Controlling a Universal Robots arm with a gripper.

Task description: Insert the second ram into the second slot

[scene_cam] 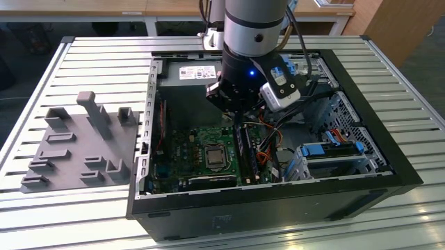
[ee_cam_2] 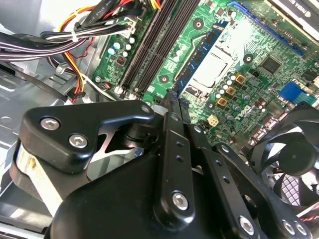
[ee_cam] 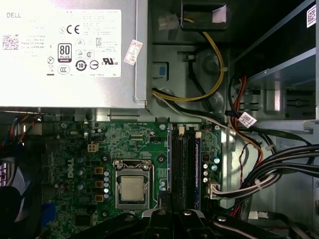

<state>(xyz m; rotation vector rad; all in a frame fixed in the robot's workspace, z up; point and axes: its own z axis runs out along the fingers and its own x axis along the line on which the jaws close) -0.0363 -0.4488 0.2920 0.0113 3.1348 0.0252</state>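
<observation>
Currently the claw (ee_cam_2: pixel 173 98) has its fingers drawn together, tips at the near end of the second ram (ee_cam_2: pixel 199 56); we cannot tell pinch from press. The stick stands on edge in the slot beside the processor socket (ee_cam_2: pixel 212 69), long axis running straight away from the tips. We note the arm (scene_cam: pixel 254 31) standing near-vertical over the open computer case (scene_cam: pixel 389 151) on the worktop (scene_cam: pixel 90 52).

Case (scene_cam: pixel 278 216) on table (scene_cam: pixel 62 219), tray (scene_cam: pixel 70 156) at the exterior view's left, motherboard (scene_cam: pixel 184 148) inside, arm (scene_cam: pixel 254 31) seemingly over its slots (scene_cam: pixel 247 156).
</observation>
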